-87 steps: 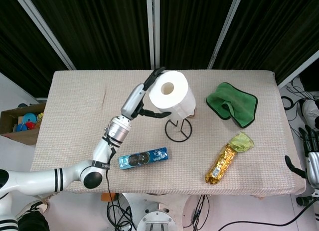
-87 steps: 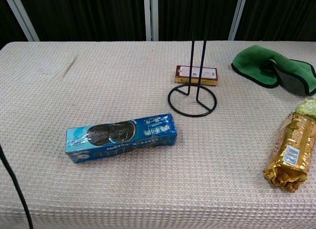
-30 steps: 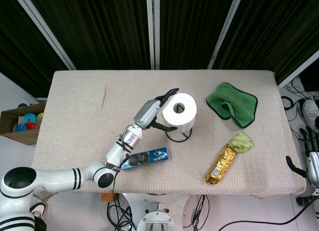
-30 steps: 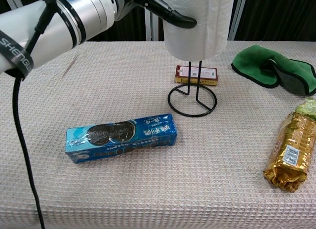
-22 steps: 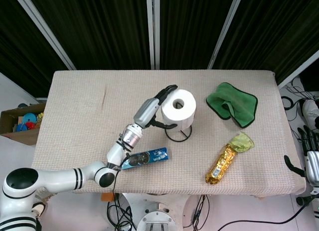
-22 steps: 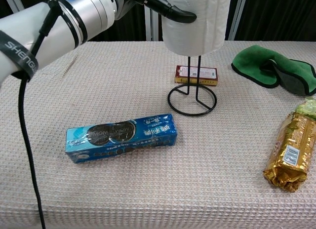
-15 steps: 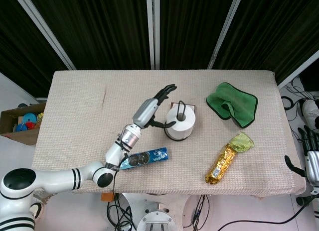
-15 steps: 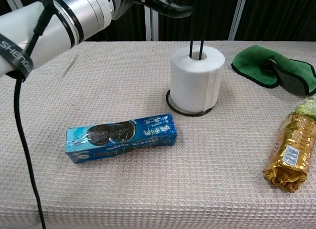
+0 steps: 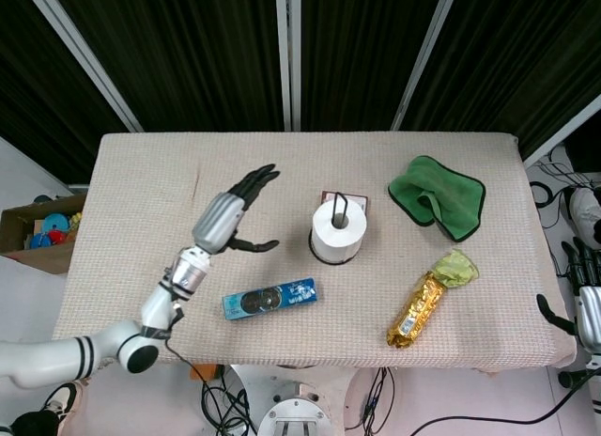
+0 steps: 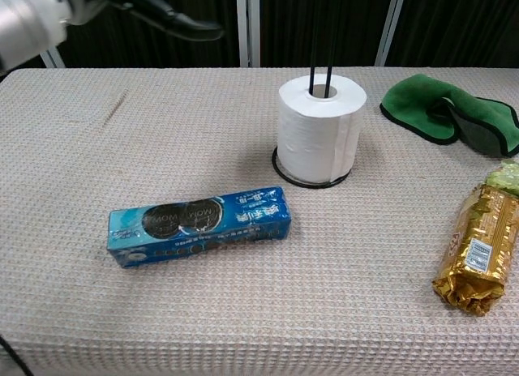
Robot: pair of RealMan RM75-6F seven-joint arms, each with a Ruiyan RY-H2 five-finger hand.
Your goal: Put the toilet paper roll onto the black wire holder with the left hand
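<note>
The white toilet paper roll (image 9: pixel 338 232) (image 10: pixel 319 130) stands upright on the black wire holder (image 10: pixel 320 36), whose two thin rods rise through its core and whose ring base (image 10: pixel 283 174) shows around the roll's bottom. My left hand (image 9: pixel 228 217) hovers well to the left of the roll, fingers spread, holding nothing. In the chest view its dark fingers (image 10: pixel 166 20) and silver wrist show at the top left. My right hand (image 9: pixel 587 298) hangs at the far right edge, off the table, with fingers apart.
A blue cookie pack (image 9: pixel 270 298) (image 10: pixel 199 225) lies in front of the holder. A gold snack bag (image 9: pixel 423 305) (image 10: pixel 477 251) lies at front right, a green cloth (image 9: pixel 438 194) (image 10: pixel 448 110) at back right. A small red box (image 9: pixel 329 197) peeks from behind the roll.
The roll, held above the holder a second ago, dropped down over the rods and now rests on the base. My left hand let go and drew away to the left.
</note>
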